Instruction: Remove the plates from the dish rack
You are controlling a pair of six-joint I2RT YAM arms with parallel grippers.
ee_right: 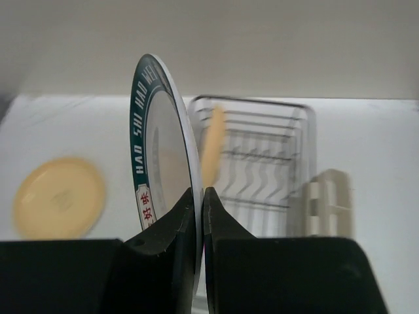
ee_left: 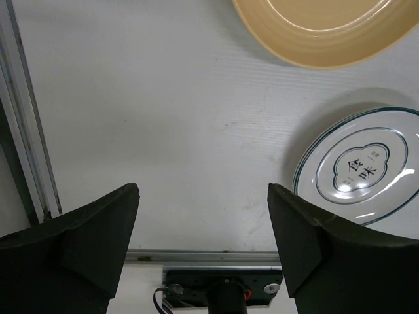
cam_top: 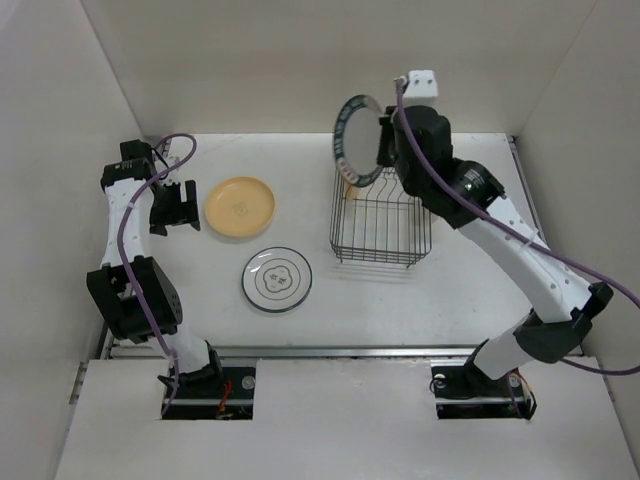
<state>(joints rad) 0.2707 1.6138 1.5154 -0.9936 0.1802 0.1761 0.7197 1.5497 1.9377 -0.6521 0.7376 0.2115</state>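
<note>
My right gripper [cam_top: 385, 140] is shut on the rim of the teal-rimmed white plate [cam_top: 352, 140] and holds it on edge above the far end of the dark wire dish rack [cam_top: 378, 222]. In the right wrist view the fingertips [ee_right: 194, 203] pinch that plate [ee_right: 157, 144], and a cream plate [ee_right: 213, 144] stands in the rack [ee_right: 262, 170] behind it. The orange-yellow plate [cam_top: 240, 207] and the ringed white plate [cam_top: 276, 279] lie flat on the table. My left gripper [cam_top: 178, 208] is open and empty just left of the orange-yellow plate [ee_left: 327, 29], with the ringed plate [ee_left: 363, 167] to its right.
White walls close in the table on the left, back and right. The rack's cream holder [ee_right: 326, 203] hangs on its right side. A metal rail [ee_left: 26, 131] runs along the table's left edge. The arm bases sit at the near edge.
</note>
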